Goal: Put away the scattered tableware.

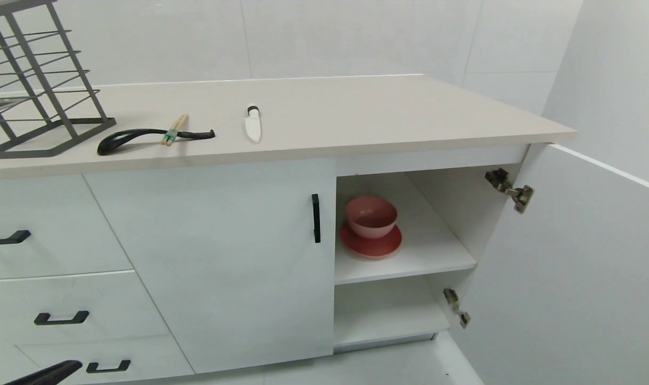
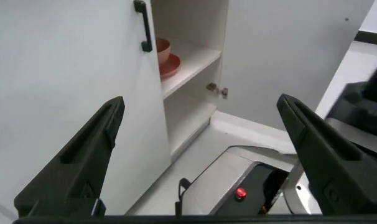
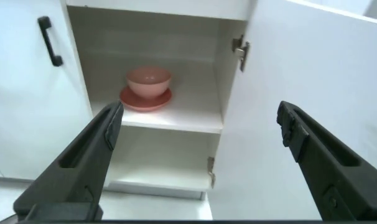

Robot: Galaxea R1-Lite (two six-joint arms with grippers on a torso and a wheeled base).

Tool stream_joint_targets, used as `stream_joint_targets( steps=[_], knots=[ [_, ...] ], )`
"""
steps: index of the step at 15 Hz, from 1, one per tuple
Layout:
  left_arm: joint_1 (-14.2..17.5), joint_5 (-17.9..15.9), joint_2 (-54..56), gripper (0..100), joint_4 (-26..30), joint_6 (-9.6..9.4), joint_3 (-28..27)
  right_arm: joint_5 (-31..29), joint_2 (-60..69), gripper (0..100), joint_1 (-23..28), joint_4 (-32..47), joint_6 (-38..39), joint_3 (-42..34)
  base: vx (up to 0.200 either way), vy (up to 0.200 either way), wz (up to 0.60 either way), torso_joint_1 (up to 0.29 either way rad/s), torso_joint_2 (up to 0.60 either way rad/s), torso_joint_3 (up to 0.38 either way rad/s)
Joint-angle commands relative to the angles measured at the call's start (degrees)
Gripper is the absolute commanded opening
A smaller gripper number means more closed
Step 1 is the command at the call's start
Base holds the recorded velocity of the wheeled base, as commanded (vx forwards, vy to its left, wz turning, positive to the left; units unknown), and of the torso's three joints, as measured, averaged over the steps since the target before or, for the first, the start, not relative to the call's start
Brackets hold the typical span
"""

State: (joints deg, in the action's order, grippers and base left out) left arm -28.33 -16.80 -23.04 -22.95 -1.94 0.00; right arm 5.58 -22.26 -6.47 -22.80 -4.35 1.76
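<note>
On the countertop (image 1: 356,112) lie a black ladle (image 1: 142,137), a pair of wooden chopsticks (image 1: 174,130) across its handle, and a white knife (image 1: 253,124). Inside the open cabinet, a pink bowl (image 1: 371,215) sits on a red plate (image 1: 371,243) on the upper shelf (image 1: 436,256). The bowl (image 3: 149,81) and plate (image 3: 145,99) lie ahead of my right gripper (image 3: 200,111), which is open and holds nothing. My left gripper (image 2: 201,102) is also open and holds nothing, low in front of the cabinet, with the bowl (image 2: 162,48) farther off.
A dark wire rack (image 1: 35,80) stands at the counter's left end. The right cabinet door (image 1: 570,267) is swung wide open; the left door (image 1: 222,256) with its black handle (image 1: 316,218) is closed. Drawers (image 1: 51,235) are stacked at the left. The lower shelf (image 1: 383,313) is bare.
</note>
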Motion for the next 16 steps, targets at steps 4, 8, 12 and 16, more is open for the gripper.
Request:
stream_joint_targets(
  steps=[4,8,12,16],
  knots=[
    [13.4,-3.3,17.9,100,10.1,-0.08,0.0,-0.2,15.8,100,1.5,9.3,0.5,1.3,0.000,0.000,0.00,0.000,0.00,0.000],
    [20.0,-3.3,17.7,100,10.6,1.41,0.0,-0.5,15.9,100,1.5,9.1,3.9,0.8,0.000,0.000,0.00,0.000,0.00,0.000],
    [27.8,-3.5,19.5,100,16.1,1.06,0.0,-2.5,16.5,100,4.3,8.9,3.6,-1.1,0.000,0.000,0.00,0.000,0.00,0.000],
    [28.6,-3.5,22.9,100,19.1,1.94,0.0,-2.4,18.0,100,8.2,15.1,2.5,-1.8,0.000,0.000,0.00,0.000,0.00,0.000]
  ],
)
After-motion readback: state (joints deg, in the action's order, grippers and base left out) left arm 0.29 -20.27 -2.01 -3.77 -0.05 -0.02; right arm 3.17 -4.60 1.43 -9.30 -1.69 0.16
